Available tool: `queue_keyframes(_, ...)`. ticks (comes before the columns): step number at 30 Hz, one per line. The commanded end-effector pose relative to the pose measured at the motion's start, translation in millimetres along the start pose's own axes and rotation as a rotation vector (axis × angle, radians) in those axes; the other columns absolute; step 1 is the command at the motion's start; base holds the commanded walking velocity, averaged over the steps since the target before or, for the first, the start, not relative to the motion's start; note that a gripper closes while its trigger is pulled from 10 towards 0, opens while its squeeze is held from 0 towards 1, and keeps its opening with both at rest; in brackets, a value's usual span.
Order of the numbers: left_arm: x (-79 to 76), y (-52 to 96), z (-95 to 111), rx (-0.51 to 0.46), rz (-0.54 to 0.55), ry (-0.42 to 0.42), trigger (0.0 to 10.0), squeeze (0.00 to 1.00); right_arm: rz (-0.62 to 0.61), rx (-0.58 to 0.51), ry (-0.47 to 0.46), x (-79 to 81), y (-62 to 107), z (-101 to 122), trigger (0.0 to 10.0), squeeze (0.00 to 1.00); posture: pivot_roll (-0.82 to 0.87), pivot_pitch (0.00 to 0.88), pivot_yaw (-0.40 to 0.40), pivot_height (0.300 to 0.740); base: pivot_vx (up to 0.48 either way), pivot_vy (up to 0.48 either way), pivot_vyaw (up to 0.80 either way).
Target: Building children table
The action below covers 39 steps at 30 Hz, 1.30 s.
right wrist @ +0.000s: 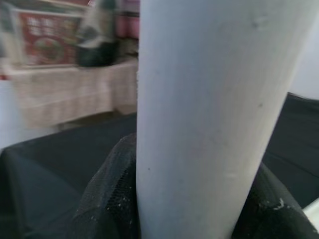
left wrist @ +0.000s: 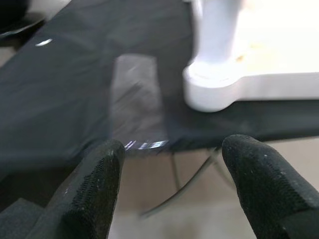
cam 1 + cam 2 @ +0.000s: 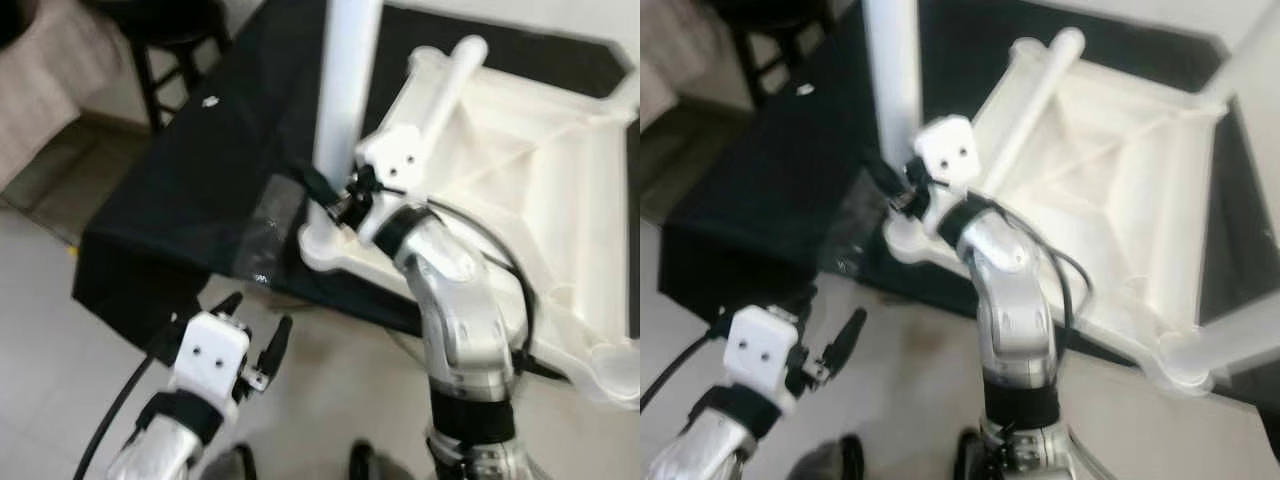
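A white children's table top (image 3: 520, 170) lies upside down on a black cloth. A white round leg (image 3: 345, 90) stands upright in its near-left corner socket (image 3: 322, 245). Another white leg (image 3: 448, 88) lies loose across the underside. My right gripper (image 3: 335, 195) is shut on the upright leg just above the socket; the right wrist view has the leg (image 1: 209, 114) between both black fingers. My left gripper (image 3: 258, 335) hangs open just in front of the cloth edge, over the floor, holding nothing; its fingers (image 2: 94, 189) frame the corner socket (image 2: 214, 94) from a short distance.
The black cloth (image 3: 200, 170) covers a low platform whose near-left corner juts toward me. A dark stool (image 3: 165, 50) stands at the back left beside a beige draped surface (image 3: 40, 90). Pale floor tiles (image 3: 50, 330) lie to the left; a cable (image 3: 115, 405) trails from my left arm.
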<state>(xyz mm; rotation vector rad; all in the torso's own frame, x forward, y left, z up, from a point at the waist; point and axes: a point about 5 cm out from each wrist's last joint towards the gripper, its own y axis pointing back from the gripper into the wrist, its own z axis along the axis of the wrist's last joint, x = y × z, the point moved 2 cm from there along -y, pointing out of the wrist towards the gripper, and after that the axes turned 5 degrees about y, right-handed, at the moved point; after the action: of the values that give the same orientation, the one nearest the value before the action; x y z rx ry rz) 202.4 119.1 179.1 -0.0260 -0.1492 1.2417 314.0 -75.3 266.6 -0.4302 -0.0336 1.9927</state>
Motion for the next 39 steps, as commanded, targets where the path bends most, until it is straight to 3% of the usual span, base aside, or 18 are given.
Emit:
queue_keyframes(1, -1.8, 0.1, -6.3, 0.028, -0.023, 0.01, 10.0, 0.0, -0.071, 0.21, -0.176, 27.3, 8.7, -48.7, 0.0, 0.0, 0.0, 0.301, -0.026, 0.74, 0.0, 0.0, 0.0)
queue_keyframes(5, -2.8, -2.2, -8.4, 0.031, -0.031, 0.009, 10.0, 0.0, -0.04, 0.175, -0.203, 36.4, -4.1, -45.3, 0.0, 0.0, 0.01, 0.279, -0.029, 0.74, 0.0, 0.0, 0.0)
queue_keyframes(6, -2.6, -2.5, -8.9, 0.031, -0.027, 0.006, 10.0, 0.0, -0.035, 0.164, -0.21, 38.4, -7.3, -43.4, 1.5, 0.0, 0.02, 0.275, -0.031, 0.74, 0.0, 0.0, 0.0)
queue_keyframes(7, -2.6, -2.5, -8.9, 0.031, -0.027, 0.006, 10.0, 0.0, -0.035, 0.164, -0.21, 38.4, -7.3, -43.4, 1.5, 0.0, 0.02, 0.275, -0.031, 0.74, 0.0, 0.0, 0.0)
queue_keyframes(8, -1.9, -2.5, -9.3, 0.032, -0.02, 0.003, 10.0, 0.0, -0.031, 0.165, -0.207, 39.1, -9.1, -43.0, 10.0, 0.0, 0.03, 0.269, -0.039, 0.74, 0.0, 0.0, 0.0)
queue_keyframes(10, -1.4, -2.3, -9.5, 0.032, -0.013, 0.0, 10.0, 0.0, -0.055, 0.18, -0.21, 40.1, -6.7, -40.9, 10.0, 0.0, 0.03, 0.268, -0.041, 0.74, 0.0, 0.0, 0.0)
queue_keyframes(11, 0.8, -1.2, -10.0, 0.034, 0.0, -0.004, 10.0, 0.0, -0.05, 0.167, -0.218, 42.1, -1.7, -36.6, 10.0, 0.65, 0.04, 0.26, -0.05, 0.74, 0.0, 0.0, 0.0)
queue_keyframes(13, 1.5, -1.0, -10.2, 0.035, 0.003, -0.004, 10.0, 0.0, -0.048, 0.16, -0.224, 42.8, -0.1, -35.4, 10.0, 0.65, 0.04, 0.26, -0.05, 0.74, 0.0, 0.0, 0.0)
queue_keyframes(14, 2.9, -1.5, -10.8, 0.035, 0.007, -0.005, 10.0, 0.0, -0.052, 0.159, -0.226, 42.8, 5.2, -32.2, 10.0, 1.0, 0.04, 0.25, -0.052, 0.74, 0.0, 0.0, 0.0)
queue_keyframes(22, 7.9, -9.6, -14.3, 0.033, 0.009, -0.001, 10.0, 0.0, -0.079, 0.12, -0.165, 31.7, 25.9, -38.4, 10.0, 1.0, 0.01, 0.211, -0.045, 0.74, 0.0, 0.0, 0.0)
queue_keyframes(30, 29.3, -27.8, -23.2, 0.054, 0.08, 0.018, 10.0, 0.0, -0.144, 0.224, -0.014, 25.5, 69.8, -67.6, 10.0, 1.0, -0.04, 0.154, -0.032, 0.74, 0.0, 0.0, 0.0)
queue_keyframes(31, 34.8, -29.6, -26.2, 0.067, 0.101, 0.011, 10.0, 0.0, -0.141, 0.242, 0.009, 25.1, 75.6, -71.6, 10.0, 0.92, -0.05, 0.144, -0.032, 0.74, 0.0, 0.0, 0.0)
queue_keyframes(32, 34.8, -29.6, -26.2, 0.067, 0.101, 0.011, 10.0, 0.0, -0.141, 0.242, 0.009, 25.1, 75.6, -71.6, 10.0, 0.92, -0.05, 0.144, -0.032, 0.74, 0.0, 0.0, 0.0)
queue_keyframes(33, 40.1, -29.7, -28.7, 0.077, 0.126, 0.009, 10.0, 0.0, -0.132, 0.257, 0.043, 24.2, 79.9, -74.5, 10.0, 0.8, -0.05, 0.139, -0.031, 0.74, 0.0, 0.0, 0.0)
queue_keyframes(34, 46.1, -28.9, -30.9, 0.081, 0.158, 0.01, 10.0, 0.0, -0.122, 0.265, 0.07, 22.4, 82.5, -77.6, 10.0, 0.06, -0.06, 0.12, -0.032, 0.74, 0.0, 0.0, 0.0)
queue_keyframes(35, 49.7, -28.2, -32.3, 0.083, 0.177, 0.011, 10.0, 0.0, -0.116, 0.268, 0.087, 21.1, 84.0, -79.3, 10.0, 0.0, -0.06, 0.12, -0.032, 0.74, 0.0, 0.0, 0.0)
queue_keyframes(36, 49.7, -28.2, -32.3, 0.083, 0.177, 0.011, 10.0, 0.0, -0.116, 0.268, 0.087, 21.1, 84.0, -79.3, 10.0, 0.0, -0.06, 0.12, -0.032, 0.74, 0.0, 0.0, 0.0)
queue_keyframes(39, 72.0, -20.7, -46.1, 0.133, 0.276, -0.053, 10.0, 0.0, -0.109, 0.316, 0.155, 13.8, 93.9, -97.1, 10.0, 0.0, -0.06, 0.067, -0.035, 0.74, 0.0, 0.0, 0.0)
